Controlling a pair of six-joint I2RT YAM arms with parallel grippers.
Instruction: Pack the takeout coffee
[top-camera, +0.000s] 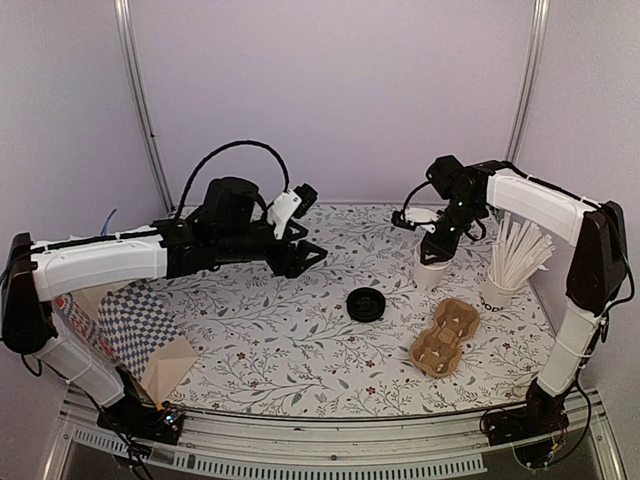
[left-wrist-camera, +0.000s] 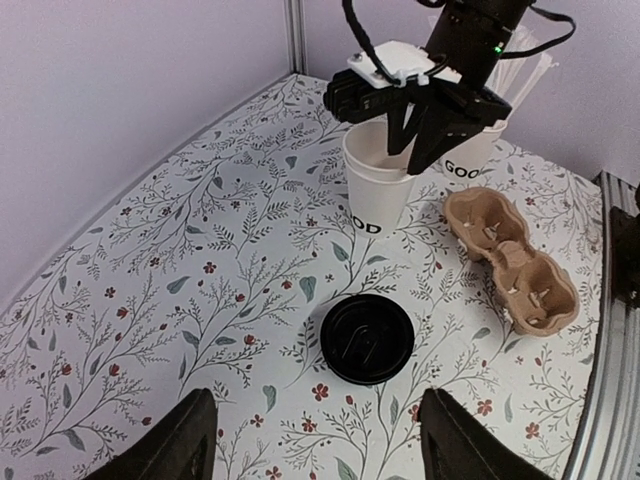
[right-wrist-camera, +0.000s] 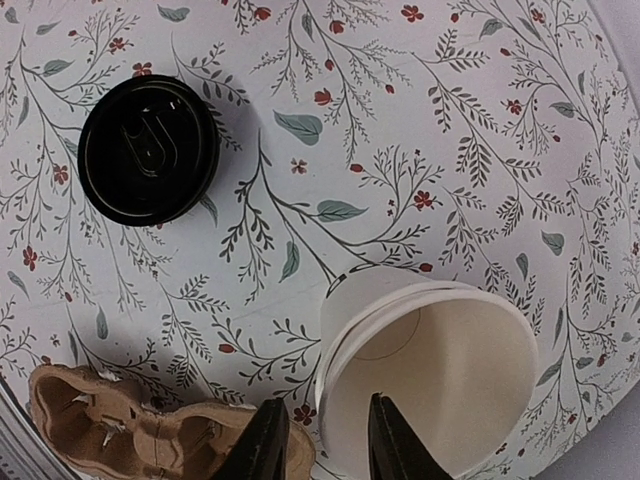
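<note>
Straddling cup (right-wrist-camera: 430, 385) rim, right gripper (right-wrist-camera: 325, 402) ajar.

One open cup (top-camera: 431, 270), one black lid (top-camera: 366, 304), one stick cup (top-camera: 497, 292), perhaps twenty sticks (top-camera: 520, 250), one carrier (top-camera: 446, 337), one checkered bag (top-camera: 135, 330)

White paper cup (left-wrist-camera: 378, 195), dark lettering, upright, open-topped; round black lid (left-wrist-camera: 367, 338) lying flat nearby, off cup.

The left arm (top-camera: 100, 262) and right arm (top-camera: 540, 200) have smooth white shells over their long links, with black joints and black bases. A thin black cable (top-camera: 232, 148) loops above the left wrist, beside a white camera mount (top-camera: 285, 208). The left gripper (top-camera: 312, 262) and right gripper (left-wrist-camera: 410, 160) are matte black with angular fingers. Small white spots show on the right wrist.
</note>
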